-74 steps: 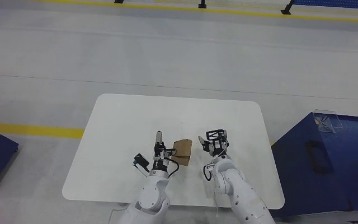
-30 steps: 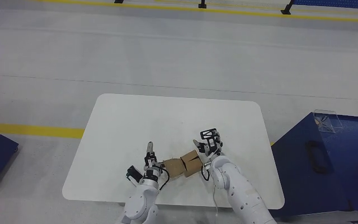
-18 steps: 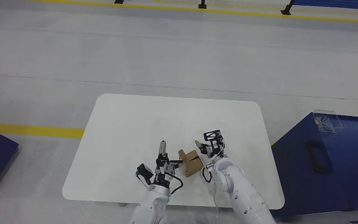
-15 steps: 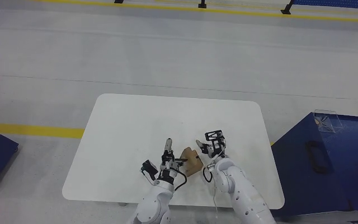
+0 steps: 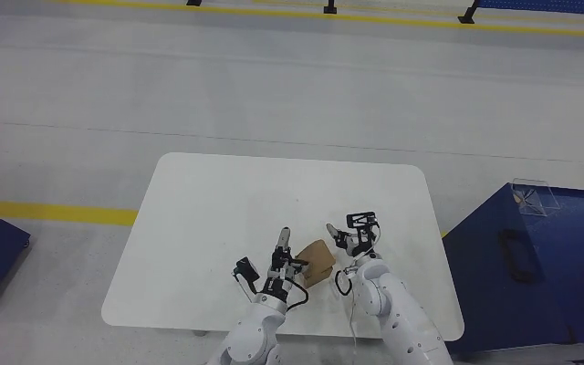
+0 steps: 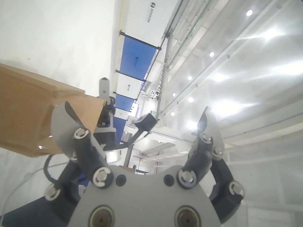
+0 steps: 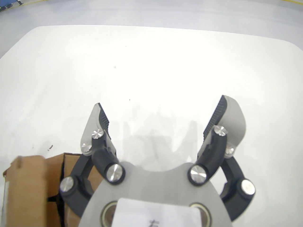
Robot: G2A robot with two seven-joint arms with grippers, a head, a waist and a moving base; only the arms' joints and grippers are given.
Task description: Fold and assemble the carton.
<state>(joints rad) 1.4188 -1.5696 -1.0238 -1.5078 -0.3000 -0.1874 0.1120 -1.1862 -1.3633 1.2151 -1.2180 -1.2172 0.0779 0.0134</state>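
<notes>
**A:** How are your arms posed?

**B:** Your left gripper (image 6: 136, 111) sits close against one side of the carton (image 5: 318, 259). Its wrist is tipped back, so its camera looks up toward the hall ceiling. The fingers are spread wide with nothing between them. Your right gripper (image 7: 162, 109) is just beside the carton's opposite side, pointing out across the white table (image 5: 228, 201), fingers also parted and empty.

**A:** And the carton?

**B:** It rests on the table, between your two grippers.

**A:** What's hard to make out?

**B:** One left finger (image 6: 62, 119) overlaps the carton's edge, and you can't tell whether it touches. The right wrist view cuts the carton off at the frame's corner. You can't tell from any view how its flaps are folded.
</notes>
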